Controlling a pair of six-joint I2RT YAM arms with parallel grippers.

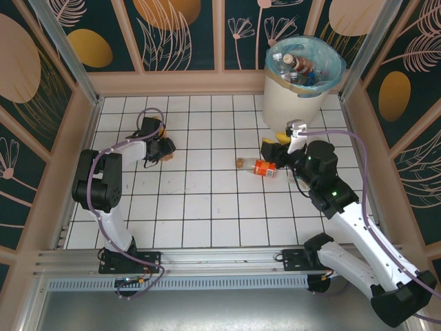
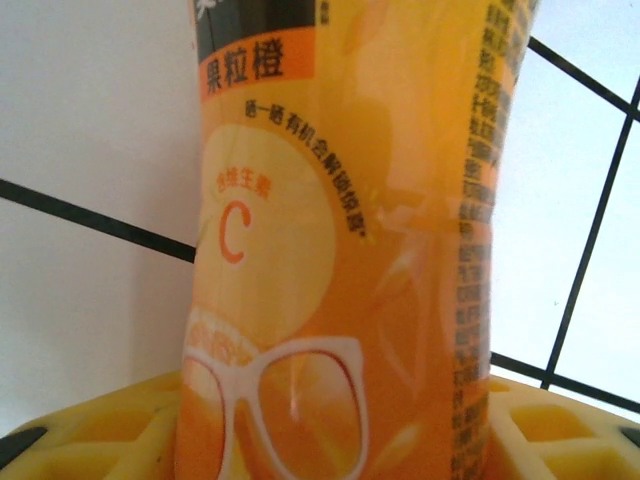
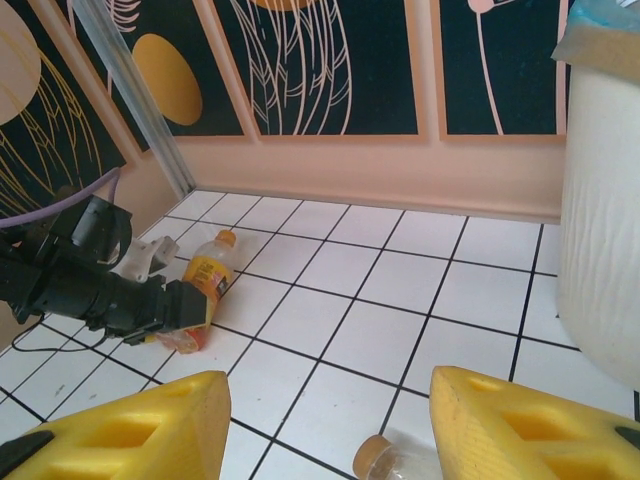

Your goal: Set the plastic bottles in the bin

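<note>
A bin point(image 1: 296, 103) was set at the far right of the tiled floor point(image 1: 207, 207), close to the back wall point(image 1: 179, 81), and several bottles point(image 1: 298, 65) were piled inside it. Before the bin and to its left, a bottle point(image 1: 260, 167) was laid on its side near the middle of the floor, with the right gripper point(image 1: 273, 156) just to its right, between it and the bin. Well apart, on the left side of the floor, a second bottle point(image 2: 340, 250) was held between the fingers point(image 2: 90, 430) of the left gripper point(image 1: 160, 145).
</note>
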